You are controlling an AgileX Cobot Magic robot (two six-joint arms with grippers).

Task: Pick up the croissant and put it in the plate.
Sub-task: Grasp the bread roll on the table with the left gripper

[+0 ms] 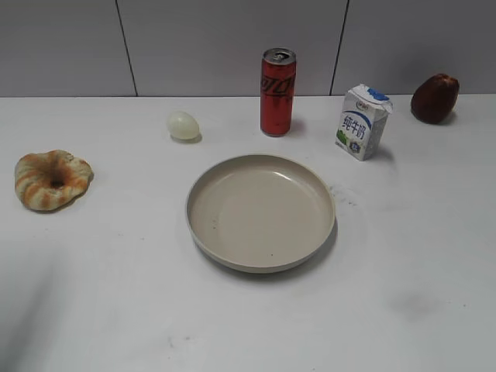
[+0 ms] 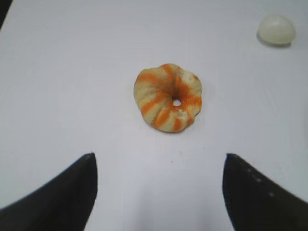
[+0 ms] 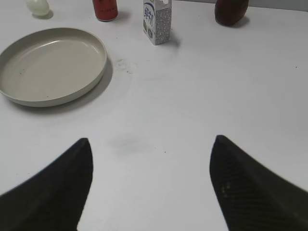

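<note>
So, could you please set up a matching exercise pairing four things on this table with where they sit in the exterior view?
Things:
1. croissant
2. plate
3. red can
4. milk carton

Places:
A. behind the plate, near the wall
B. far left of the table
C. middle of the table
D. right of the can, behind the plate's right side

Pairs: 1-B, 2-C, 3-A, 4-D

the left gripper hangs above the table with its two dark fingers spread wide, nothing between them. the right gripper is likewise agape and empty, fingers well apart.
</note>
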